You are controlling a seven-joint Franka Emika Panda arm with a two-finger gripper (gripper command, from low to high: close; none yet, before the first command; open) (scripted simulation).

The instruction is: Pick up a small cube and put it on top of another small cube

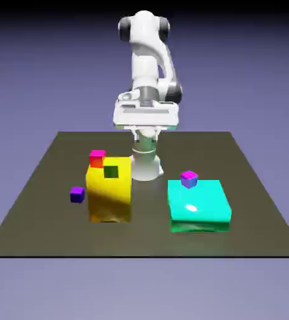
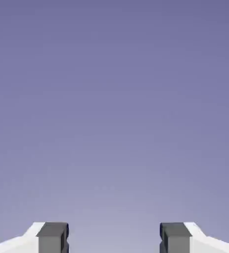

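At the exterior view's left, the small dark purple cube (image 1: pixel 77 195) lies on the table beside the yellow block (image 1: pixel 110 195), its sides exposed for a grasp, while the small red cube (image 1: pixel 97 159) sits up on or behind that block, a perch that likely demands a high, careful release. Farther right, the gripper (image 1: pixel 146 135) hangs empty with its fingers apart, above the table and well apart from both cubes, probably so it can travel over the tall block without knocking anything.

A yellow block (image 1: pixel 109 197) stands left of a turquoise block (image 1: pixel 200 203) in the exterior view.
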